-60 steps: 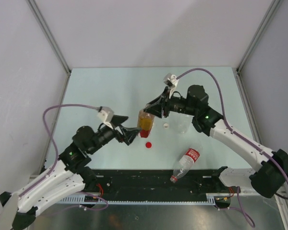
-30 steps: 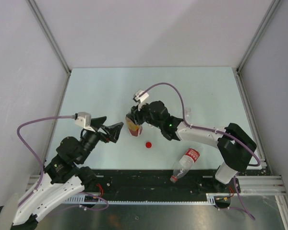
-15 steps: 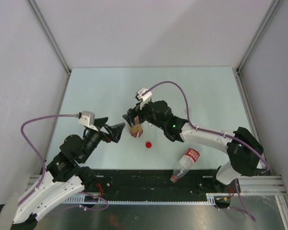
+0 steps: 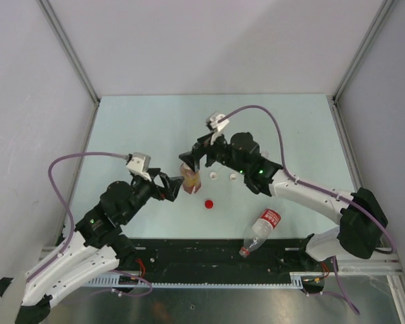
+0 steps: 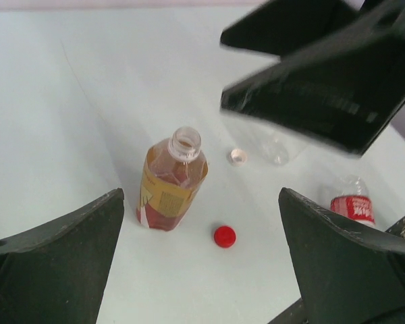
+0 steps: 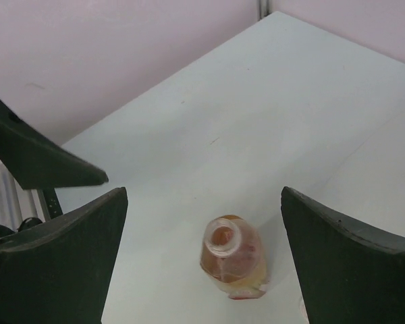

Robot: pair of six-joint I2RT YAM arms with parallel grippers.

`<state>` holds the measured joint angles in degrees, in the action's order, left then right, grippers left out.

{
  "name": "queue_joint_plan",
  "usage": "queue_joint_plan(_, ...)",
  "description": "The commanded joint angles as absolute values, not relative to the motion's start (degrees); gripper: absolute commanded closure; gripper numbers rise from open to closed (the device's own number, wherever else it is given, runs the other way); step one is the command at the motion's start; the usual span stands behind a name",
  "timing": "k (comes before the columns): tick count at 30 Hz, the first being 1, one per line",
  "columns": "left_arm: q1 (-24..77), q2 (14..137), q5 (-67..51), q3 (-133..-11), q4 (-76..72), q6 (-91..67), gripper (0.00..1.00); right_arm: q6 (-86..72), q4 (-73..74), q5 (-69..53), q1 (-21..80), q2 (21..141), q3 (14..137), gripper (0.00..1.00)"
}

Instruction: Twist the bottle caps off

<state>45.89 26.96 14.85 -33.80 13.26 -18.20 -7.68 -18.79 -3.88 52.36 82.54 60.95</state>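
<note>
Both arms released, jaws spread wide, nothing held. Amber bottle (image 4: 190,179) stands upright with its neck open and no cap. It's at 2 o'clock just beside the left gripper (image 4: 170,187) and at 6 o'clock from the right gripper (image 4: 193,160). Red cap (image 4: 209,203) lies on the table at the bottle's 5 o'clock, nearest white cap (image 4: 214,176) at its 3. I'd say this one's finished.

My left arm (image 4: 74,260), white links with black joints, reaches from its base at the near left up and to the right. Its black two-finger left gripper (image 4: 174,187) points right, jaws spread wide. My right arm (image 4: 310,192), built the same, stretches leftward from the near right. Its right gripper (image 4: 191,162) angles down-left, fingers (image 6: 61,250) likewise wide apart. The two grippers face each other, close but apart.
</note>
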Motion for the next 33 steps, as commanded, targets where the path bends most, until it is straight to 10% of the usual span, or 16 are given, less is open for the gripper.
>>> queue_joint_plan(1,45.65,31.64,12.67,-37.38,15.19,-19.53,0.01,-14.13,-16.54,-12.27,45.41,78.54,61.86,0.01)
queue_joint_plan(24,8.96,44.76,-16.70,-36.92,22.54,-23.61,0.01,-23.84,9.04,-9.88,2.40,54.11,51.63,0.01)
queue_joint_plan(33,6.63,48.25,-8.95,-40.34,23.47,-23.70,0.01,-25.86,10.95,-9.98,-3.14,49.89,45.73,0.01)
